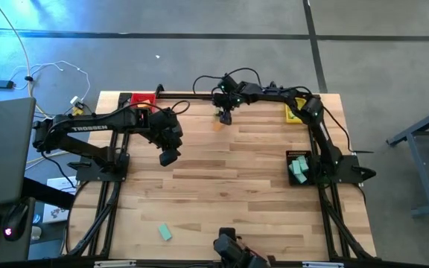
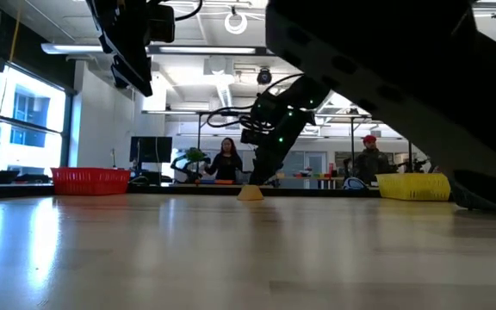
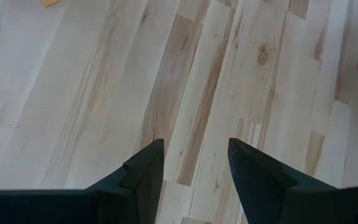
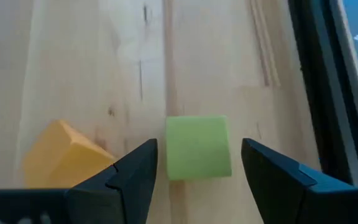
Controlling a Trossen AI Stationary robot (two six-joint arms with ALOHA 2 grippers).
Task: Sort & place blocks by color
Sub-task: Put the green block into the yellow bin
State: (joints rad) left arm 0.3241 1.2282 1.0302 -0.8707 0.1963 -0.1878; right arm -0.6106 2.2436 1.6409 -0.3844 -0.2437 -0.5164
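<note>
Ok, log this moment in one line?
right end effector: open over green block | orange block: beside | left end effector: open, empty

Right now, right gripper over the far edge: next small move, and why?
Probably lower the right gripper straight down and close on the light green block. Its open fingers already straddle it, and the block lies free on the table. The orange block sits just outside one finger, so avoid drifting toward it.

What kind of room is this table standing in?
Probably a robotics lab or open workshop. Two robot arms are mounted on a wooden table, cables trail over a bare concrete floor, and people stand among workbenches behind.
</note>
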